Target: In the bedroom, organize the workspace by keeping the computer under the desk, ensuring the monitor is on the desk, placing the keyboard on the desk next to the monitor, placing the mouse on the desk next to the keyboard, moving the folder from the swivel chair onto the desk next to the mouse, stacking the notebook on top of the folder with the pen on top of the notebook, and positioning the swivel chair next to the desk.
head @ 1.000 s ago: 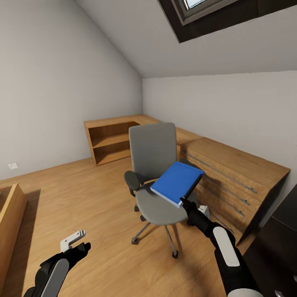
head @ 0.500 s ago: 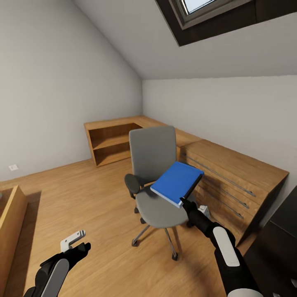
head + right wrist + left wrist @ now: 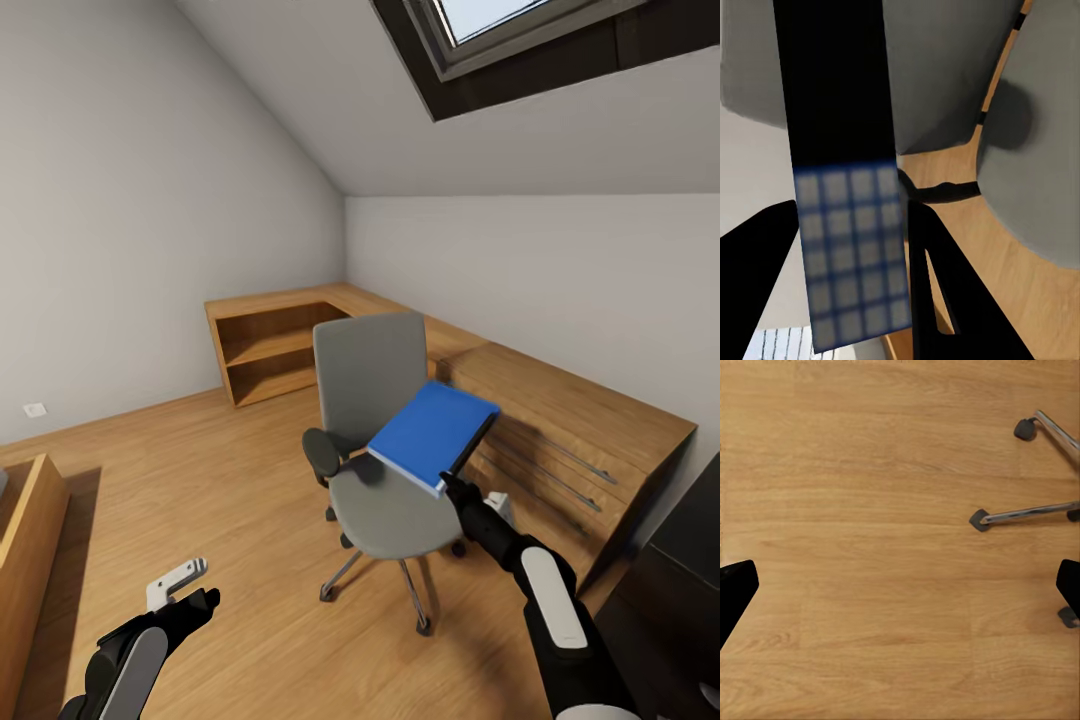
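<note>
A blue folder (image 3: pixel 432 434) hangs tilted above the seat of the grey swivel chair (image 3: pixel 372 380), and my right gripper (image 3: pixel 450 482) is shut on its near edge. In the right wrist view the folder's dark spine and checked edge (image 3: pixel 844 187) run between the fingers (image 3: pixel 937 285), with the chair seat (image 3: pixel 1042 172) behind. My left gripper (image 3: pixel 185 590) hangs low over the wooden floor at the front left, open with nothing in it. Its fingertips (image 3: pixel 735 589) show wide apart, with the chair's metal legs (image 3: pixel 1024 514) beyond them.
A low wooden shelf unit (image 3: pixel 270 345) runs along the far wall into a wooden drawer chest (image 3: pixel 570 430) right of the chair. Dark furniture (image 3: pixel 680 600) stands at the near right, a wooden piece (image 3: pixel 25 540) at the left edge. A skylight (image 3: pixel 530 30) is overhead.
The head view has tilted slightly upward. My right gripper has lifted the folder a little higher above the chair seat. The left arm has not moved.
</note>
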Controlling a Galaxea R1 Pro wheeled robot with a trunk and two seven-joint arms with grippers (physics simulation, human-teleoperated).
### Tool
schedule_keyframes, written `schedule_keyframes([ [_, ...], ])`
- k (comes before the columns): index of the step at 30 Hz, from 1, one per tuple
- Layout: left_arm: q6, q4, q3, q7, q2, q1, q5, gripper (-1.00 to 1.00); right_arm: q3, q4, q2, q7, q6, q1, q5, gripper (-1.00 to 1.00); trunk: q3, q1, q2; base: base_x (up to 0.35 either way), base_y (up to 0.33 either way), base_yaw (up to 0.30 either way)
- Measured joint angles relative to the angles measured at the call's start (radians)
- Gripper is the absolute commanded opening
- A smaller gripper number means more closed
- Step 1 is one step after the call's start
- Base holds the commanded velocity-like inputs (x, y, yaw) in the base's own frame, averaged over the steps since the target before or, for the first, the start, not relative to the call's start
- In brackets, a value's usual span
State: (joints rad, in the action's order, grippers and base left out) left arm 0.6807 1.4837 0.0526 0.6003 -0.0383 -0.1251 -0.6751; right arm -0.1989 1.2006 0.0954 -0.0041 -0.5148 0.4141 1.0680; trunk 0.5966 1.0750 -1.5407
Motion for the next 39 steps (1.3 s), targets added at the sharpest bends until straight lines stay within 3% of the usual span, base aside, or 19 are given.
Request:
schedule_keyframes([
  [10,0.000,-0.001,0.000,0.000,0.000,0.000,0.000,1.00,-0.002,0.103,0.002,0.003,-0.001,-0.033,0.021,-1.00,-0.031,-0.038,0.070,0.000,0.000,0.000],
  [16,0.000,-0.001,0.000,0.001,0.000,0.000,0.000,1.00,-0.001,0.112,0.001,0.069,-0.004,-0.038,0.045,-1.00,-0.050,-0.061,0.112,0.000,0.000,0.000],
  [20,0.000,-0.003,0.000,0.001,-0.001,0.000,-0.001,1.00,-0.002,0.164,0.001,0.040,-0.004,-0.040,0.043,-1.00,-0.063,-0.077,0.140,0.000,0.000,0.000],
  [24,0.000,-0.056,0.003,0.000,-0.001,0.000,0.000,1.00,-0.002,0.203,0.004,-0.009,-0.004,-0.042,0.041,-1.00,-0.075,-0.092,0.168,0.000,0.000,0.000],
  [31,-0.015,-0.253,0.003,-0.005,-0.002,0.000,0.005,1.00,-0.003,0.246,0.003,-0.053,-0.005,-0.049,0.038,-1.00,-0.097,-0.119,0.217,0.000,0.000,0.000],
  [33,-0.048,-0.321,0.002,-0.006,-0.003,0.000,0.013,1.00,-0.003,0.258,0.003,-0.061,-0.006,-0.053,0.037,-1.00,-0.103,-0.127,0.231,0.000,0.000,0.000],
  [35,-0.121,-0.422,0.000,-0.006,-0.002,0.000,0.050,1.00,-0.003,0.267,0.002,-0.066,-0.007,-0.057,0.037,-1.00,-0.110,-0.134,0.245,0.000,0.000,0.000],
  [38,-0.251,-0.586,-0.006,-0.008,0.001,0.000,0.158,1.00,-0.003,0.272,0.002,-0.070,-0.007,-0.058,0.038,-1.00,-0.119,-0.146,0.266,0.000,0.000,-0.019],
  [39,-0.274,-0.614,-0.008,-0.011,0.002,0.000,0.177,1.00,-0.003,0.272,0.002,-0.070,-0.007,-0.059,0.038,-1.00,-0.122,-0.150,0.273,0.000,0.000,-0.081],
])
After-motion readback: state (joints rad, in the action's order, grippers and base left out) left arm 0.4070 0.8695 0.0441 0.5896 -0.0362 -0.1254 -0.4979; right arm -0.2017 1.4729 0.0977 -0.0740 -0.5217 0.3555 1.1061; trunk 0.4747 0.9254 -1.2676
